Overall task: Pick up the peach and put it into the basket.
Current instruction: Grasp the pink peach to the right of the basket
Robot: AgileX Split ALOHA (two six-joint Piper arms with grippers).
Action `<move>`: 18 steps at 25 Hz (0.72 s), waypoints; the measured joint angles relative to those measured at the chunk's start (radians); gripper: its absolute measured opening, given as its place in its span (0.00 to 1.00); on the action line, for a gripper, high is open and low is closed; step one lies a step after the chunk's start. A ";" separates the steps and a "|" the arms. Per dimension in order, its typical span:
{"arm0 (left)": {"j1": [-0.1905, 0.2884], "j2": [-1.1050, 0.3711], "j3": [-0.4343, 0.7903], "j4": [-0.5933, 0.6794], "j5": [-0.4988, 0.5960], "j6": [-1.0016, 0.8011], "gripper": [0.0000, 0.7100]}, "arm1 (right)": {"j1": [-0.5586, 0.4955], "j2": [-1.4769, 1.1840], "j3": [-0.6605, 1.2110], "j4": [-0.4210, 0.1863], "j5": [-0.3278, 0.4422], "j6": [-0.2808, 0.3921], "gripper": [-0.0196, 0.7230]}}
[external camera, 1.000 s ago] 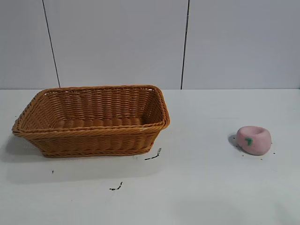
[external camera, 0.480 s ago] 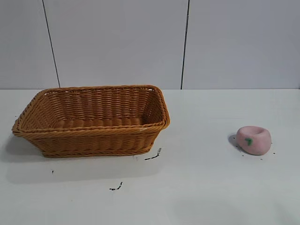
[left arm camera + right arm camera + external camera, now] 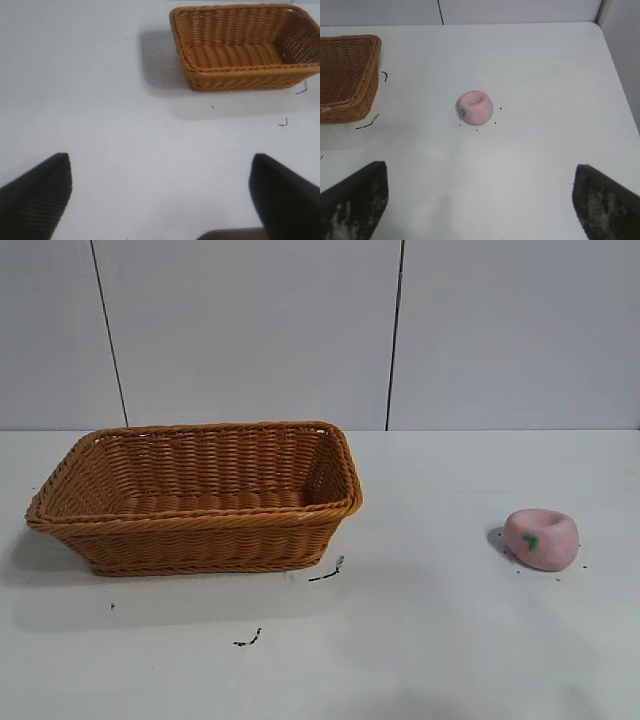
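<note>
From the exterior view I see only the white table (image 3: 430, 640): the basket (image 3: 200, 525) sits left of centre, and the peach (image 3: 541, 538) rests on the bare surface at the right, dimple up and green leaf mark facing the camera, well apart from the basket. A few dark specks (image 3: 328, 571) lie on the table just off the basket's near right corner. Neither arm shows in this view.

The wrist cameras fill that in. On the left wrist view, the left gripper (image 3: 160, 195) hangs above bare table with its two dark fingers (image 3: 37, 192) spread wide at the lower corners of the frame, nothing between them; the basket is in the upper right of that frame and the peach does not appear.

On the right wrist view, the right gripper (image 3: 480, 200) is likewise spread wide and holds nothing. The peach (image 3: 475, 107) sits near the frame's centre, beyond the fingertips, and only a corner of the basket (image 3: 347, 75) shows at the upper left edge.
</note>
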 joint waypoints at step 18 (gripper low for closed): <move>0.000 0.000 0.000 0.000 0.000 0.000 0.98 | 0.066 0.860 -0.499 -0.022 0.088 -0.028 0.96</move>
